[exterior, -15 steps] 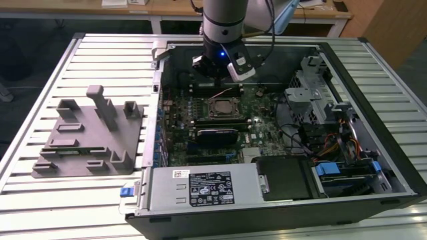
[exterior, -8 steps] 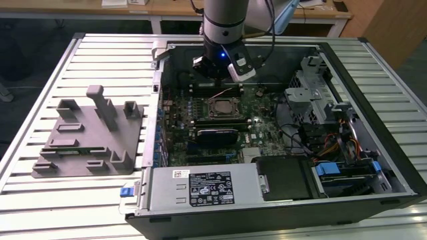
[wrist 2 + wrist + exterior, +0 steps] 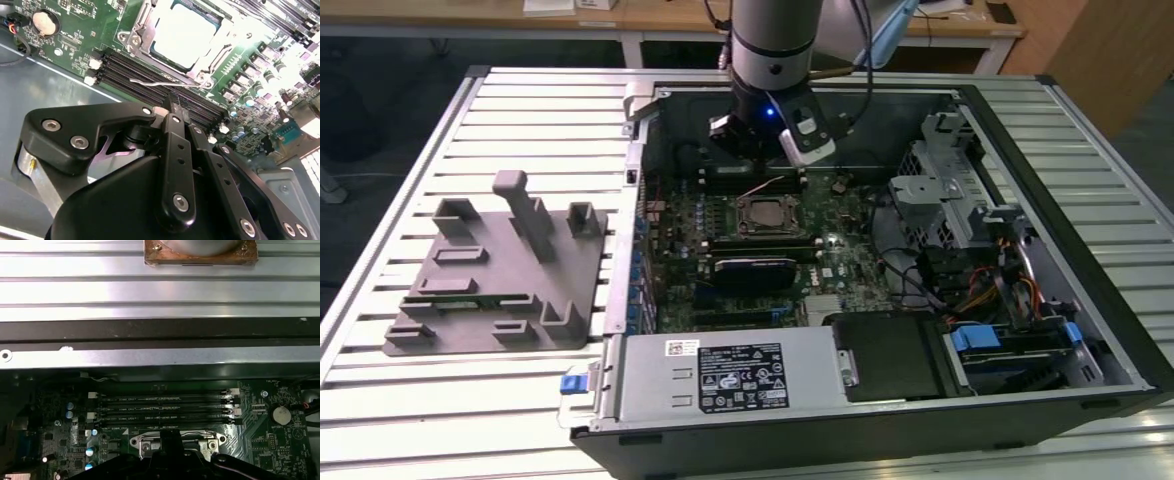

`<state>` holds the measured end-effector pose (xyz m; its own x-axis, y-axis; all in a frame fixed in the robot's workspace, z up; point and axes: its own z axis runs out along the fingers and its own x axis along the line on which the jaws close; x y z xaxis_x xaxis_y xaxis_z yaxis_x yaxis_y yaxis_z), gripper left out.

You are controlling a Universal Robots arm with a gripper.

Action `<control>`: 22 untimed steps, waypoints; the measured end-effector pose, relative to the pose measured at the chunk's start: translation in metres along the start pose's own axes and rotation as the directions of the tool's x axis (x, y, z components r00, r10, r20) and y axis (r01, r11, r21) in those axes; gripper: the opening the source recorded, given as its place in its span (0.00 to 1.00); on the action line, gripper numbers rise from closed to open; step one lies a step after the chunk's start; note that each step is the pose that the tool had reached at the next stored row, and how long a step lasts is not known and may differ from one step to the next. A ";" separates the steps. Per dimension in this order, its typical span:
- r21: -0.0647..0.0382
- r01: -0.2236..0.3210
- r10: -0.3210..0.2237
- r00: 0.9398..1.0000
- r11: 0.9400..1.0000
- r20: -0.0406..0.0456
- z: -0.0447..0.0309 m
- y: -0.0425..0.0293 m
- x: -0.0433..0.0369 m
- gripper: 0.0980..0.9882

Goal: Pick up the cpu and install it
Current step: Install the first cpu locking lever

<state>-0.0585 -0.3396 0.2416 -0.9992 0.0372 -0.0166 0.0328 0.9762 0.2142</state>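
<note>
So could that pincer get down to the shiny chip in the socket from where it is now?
Probably yes. The cpu lies uncovered in its socket with the frame swung open, and the pincer hangs just beside it, above the memory slots. Nothing appears to stand between them.

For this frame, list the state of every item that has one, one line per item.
cpu: seated flat in the socket, metal top exposed.
socket lever: unlatched, lying free beside the socket frame.
gripper: fingers together, empty, above the memory slots.
memory slots: empty.
computer case: side panel off, lying open on the table.
grey fixture tray: holding a green memory module.
</note>
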 end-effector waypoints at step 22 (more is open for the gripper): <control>0.034 -0.007 0.007 1.000 0.999 0.004 0.0073 -0.0012 -0.0087 0.01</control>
<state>-0.0497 -0.3396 0.2344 -0.9988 0.0444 -0.0188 0.0403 0.9826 0.1814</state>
